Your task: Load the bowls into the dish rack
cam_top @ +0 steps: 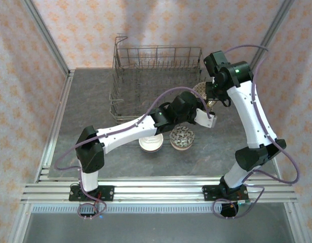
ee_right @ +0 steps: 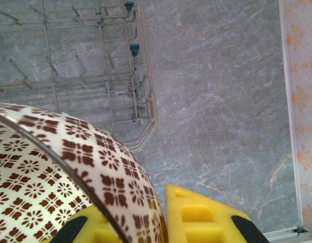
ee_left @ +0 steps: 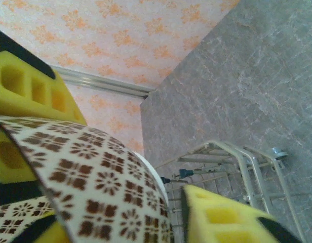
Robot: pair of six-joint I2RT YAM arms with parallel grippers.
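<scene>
Brown-patterned bowl point(ee_right: 44, 167) clamped in right gripper point(ee_right: 146, 220); left gripper point(ee_left: 126, 156) straddles it, grip unclear.

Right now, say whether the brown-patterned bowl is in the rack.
Out: the brown-patterned bowl is held aloft in the right gripper, beside the dish rack.

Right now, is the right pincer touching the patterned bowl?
Touching. The right wrist view shows the right pincer clamping the patterned bowl, a finger each side of its wall.

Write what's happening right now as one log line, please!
right claw: shut on brown-patterned bowl | left claw: around same bowl, grip unclear | dish rack: beside claws | pale bowl, grey-patterned bowl: on table
</scene>
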